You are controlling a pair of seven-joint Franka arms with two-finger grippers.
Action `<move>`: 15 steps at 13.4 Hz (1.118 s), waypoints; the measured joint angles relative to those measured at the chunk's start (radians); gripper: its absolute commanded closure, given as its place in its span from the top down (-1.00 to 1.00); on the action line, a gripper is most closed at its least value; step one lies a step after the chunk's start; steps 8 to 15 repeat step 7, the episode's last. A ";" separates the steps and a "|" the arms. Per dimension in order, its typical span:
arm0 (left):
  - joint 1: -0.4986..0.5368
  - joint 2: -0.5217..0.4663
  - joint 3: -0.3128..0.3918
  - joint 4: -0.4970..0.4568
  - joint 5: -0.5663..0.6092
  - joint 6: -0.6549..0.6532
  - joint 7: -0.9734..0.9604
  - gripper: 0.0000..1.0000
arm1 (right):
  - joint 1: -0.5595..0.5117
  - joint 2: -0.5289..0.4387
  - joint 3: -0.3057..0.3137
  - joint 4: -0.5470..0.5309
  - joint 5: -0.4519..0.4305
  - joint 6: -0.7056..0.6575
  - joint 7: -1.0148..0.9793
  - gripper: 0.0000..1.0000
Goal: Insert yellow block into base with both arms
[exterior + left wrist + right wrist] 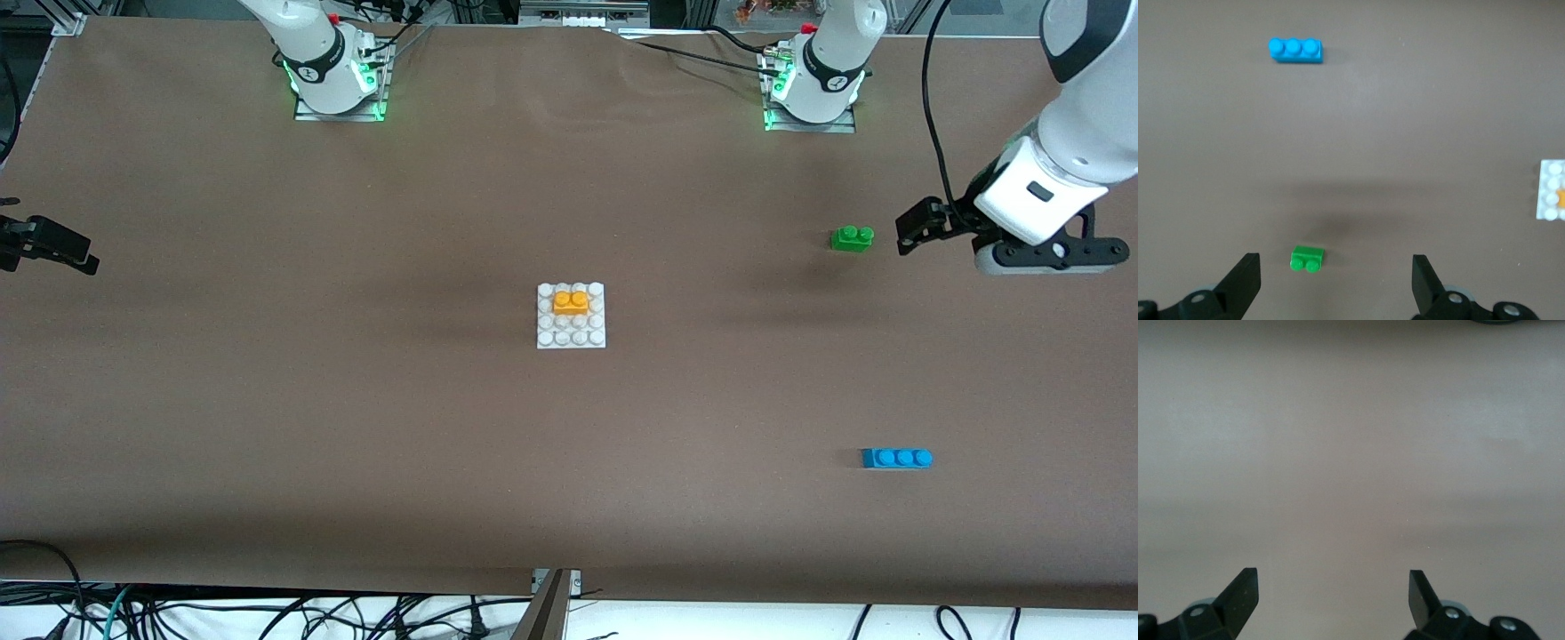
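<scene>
The yellow block (570, 301) sits on the studs of the white base (572, 339) in the middle of the table, on the rows toward the robots' bases. My left gripper (909, 231) is open and empty, up over the table beside the green brick, toward the left arm's end. In the left wrist view its gripper (1336, 263) frames the green brick, and the base (1551, 190) shows at the edge with a sliver of the yellow block (1561, 198). My right gripper (76, 249) is open and empty over the right arm's end of the table. The right wrist view shows its gripper (1333, 580) over bare table.
A green two-stud brick (852, 237) lies on the table below my left gripper's reach and also shows in the left wrist view (1307, 259). A blue three-stud brick (896, 458) lies nearer the front camera, seen too in the left wrist view (1295, 50).
</scene>
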 measured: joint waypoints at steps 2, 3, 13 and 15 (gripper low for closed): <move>-0.002 -0.025 0.000 -0.023 0.000 0.000 0.000 1.00 | 0.000 0.000 0.000 0.000 0.000 0.000 0.000 0.99; -0.002 -0.029 0.001 -0.022 0.000 -0.009 0.000 1.00 | 0.000 0.000 0.000 0.000 0.000 0.000 0.000 0.99; -0.017 -0.034 0.024 -0.015 0.000 -0.037 0.001 1.00 | 0.000 0.000 0.000 0.000 0.000 0.000 0.000 0.99; -0.017 -0.034 0.024 -0.015 0.000 -0.037 0.001 1.00 | 0.000 0.000 0.000 0.000 0.000 0.000 0.000 0.99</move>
